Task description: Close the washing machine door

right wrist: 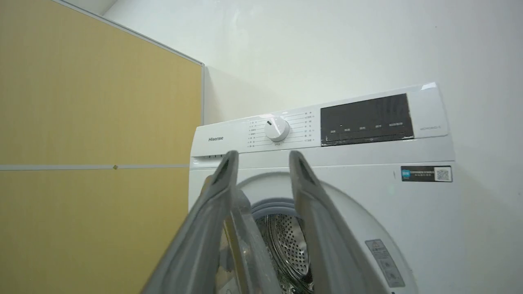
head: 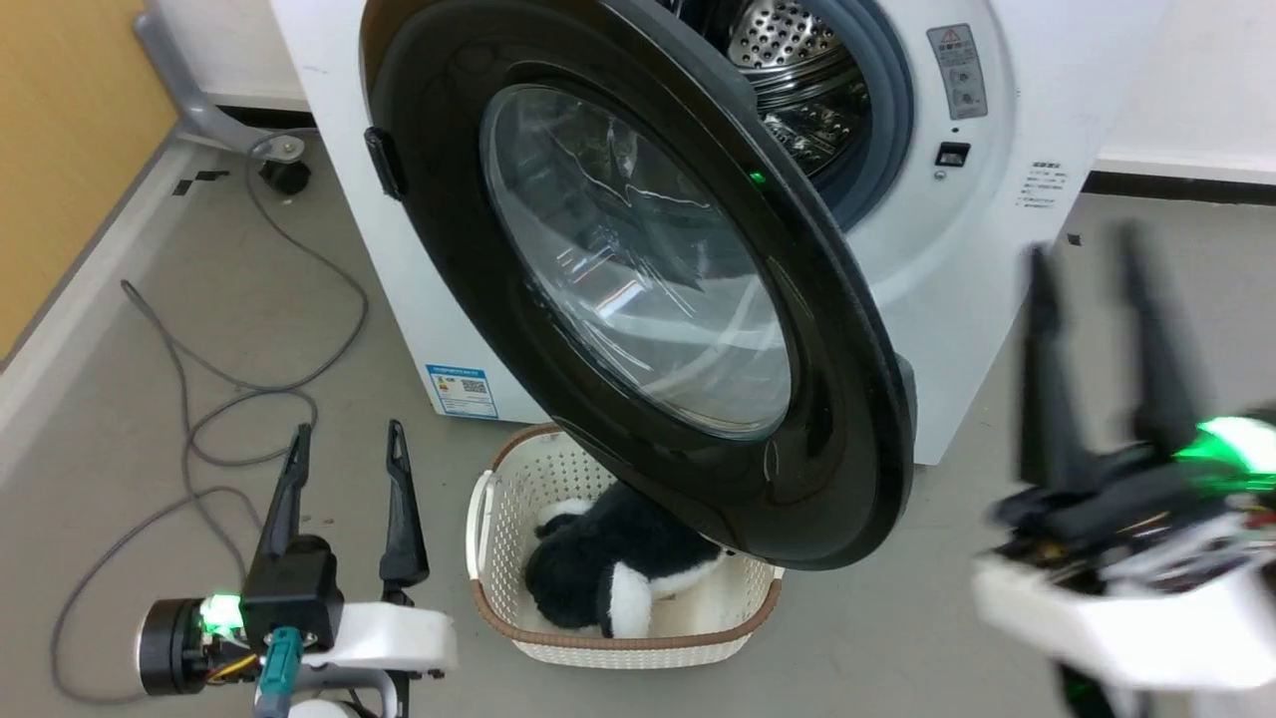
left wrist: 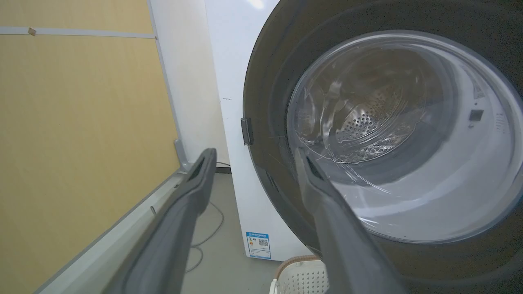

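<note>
Nearest me, my right gripper has its fingers spread and empty, as does my left gripper beside the basket. The washing machine door hangs half open off the washing machine, untouched, so I judge the whole push is left to do.

Smooth grey floor. Yellow panel wall on the left, with pale skirting. White wall behind. Loose grey cable on floor. Small black marks, maybe tape.

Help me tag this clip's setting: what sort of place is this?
Probably a laundry corner: a white front-loading washing machine, its door open, with a cream basket holding a plush toy.
</note>
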`<state>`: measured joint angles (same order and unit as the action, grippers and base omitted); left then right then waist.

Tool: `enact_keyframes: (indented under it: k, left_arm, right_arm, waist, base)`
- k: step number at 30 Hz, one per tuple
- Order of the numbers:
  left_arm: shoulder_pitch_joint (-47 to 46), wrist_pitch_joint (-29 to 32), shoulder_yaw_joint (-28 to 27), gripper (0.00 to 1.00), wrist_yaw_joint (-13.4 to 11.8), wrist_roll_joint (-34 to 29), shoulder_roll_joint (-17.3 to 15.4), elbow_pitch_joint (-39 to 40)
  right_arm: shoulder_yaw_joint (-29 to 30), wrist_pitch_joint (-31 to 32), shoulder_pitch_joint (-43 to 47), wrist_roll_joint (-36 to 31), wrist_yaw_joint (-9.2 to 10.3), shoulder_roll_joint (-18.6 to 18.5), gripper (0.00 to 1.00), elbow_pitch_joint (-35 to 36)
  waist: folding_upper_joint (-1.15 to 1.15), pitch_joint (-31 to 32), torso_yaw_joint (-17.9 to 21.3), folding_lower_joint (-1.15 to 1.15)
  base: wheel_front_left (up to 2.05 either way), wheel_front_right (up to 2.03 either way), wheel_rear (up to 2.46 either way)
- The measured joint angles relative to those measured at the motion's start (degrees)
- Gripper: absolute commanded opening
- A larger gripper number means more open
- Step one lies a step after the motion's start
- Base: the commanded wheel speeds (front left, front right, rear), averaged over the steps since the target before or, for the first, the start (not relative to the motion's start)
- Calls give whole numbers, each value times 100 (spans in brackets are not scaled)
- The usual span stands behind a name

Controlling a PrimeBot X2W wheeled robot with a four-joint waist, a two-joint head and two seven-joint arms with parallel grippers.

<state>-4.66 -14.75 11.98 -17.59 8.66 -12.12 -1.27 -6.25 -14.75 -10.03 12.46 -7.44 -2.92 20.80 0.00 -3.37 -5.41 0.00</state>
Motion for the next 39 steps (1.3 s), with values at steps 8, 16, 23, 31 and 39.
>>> enact_keyframes:
  k: [8, 16, 23, 31, 39]
  left_arm:
    - [83, 0, -166, 100, 121, -226, 174, -7]
    - [88, 0, -288, 100, 224, -356, 332, -2]
    - [88, 0, -367, 100, 323, -476, 421, 11]
    - [36, 0, -270, 100, 355, -679, 515, 16]
    - [-165, 0, -190, 100, 393, -716, 582, 31]
  right_arm:
    - [-1424, 0, -103, -174, -1, -698, 0, -265]
    - [-2254, 0, -25, -552, -9, -1137, 0, -1122]
    - [-2186, 0, 165, -475, -9, -1202, 0, -1963]
    - [-1615, 1, 121, -390, -9, -1225, 0, -2643]
    - [-1076, 0, -282, -410, -15, -1165, 0, -3115]
  waist:
    - [0, -50, -76, 0]
    - [0, -107, -38, 0]
    - [0, -221, 27, 1]
    - [0, -448, 41, 1]
    - [0, -726, -8, 1]
  base:
    - [0, 0, 0]
    - [0, 0, 0]
    - [0, 0, 0]
    - [0, 0, 0]
    - [0, 0, 0]
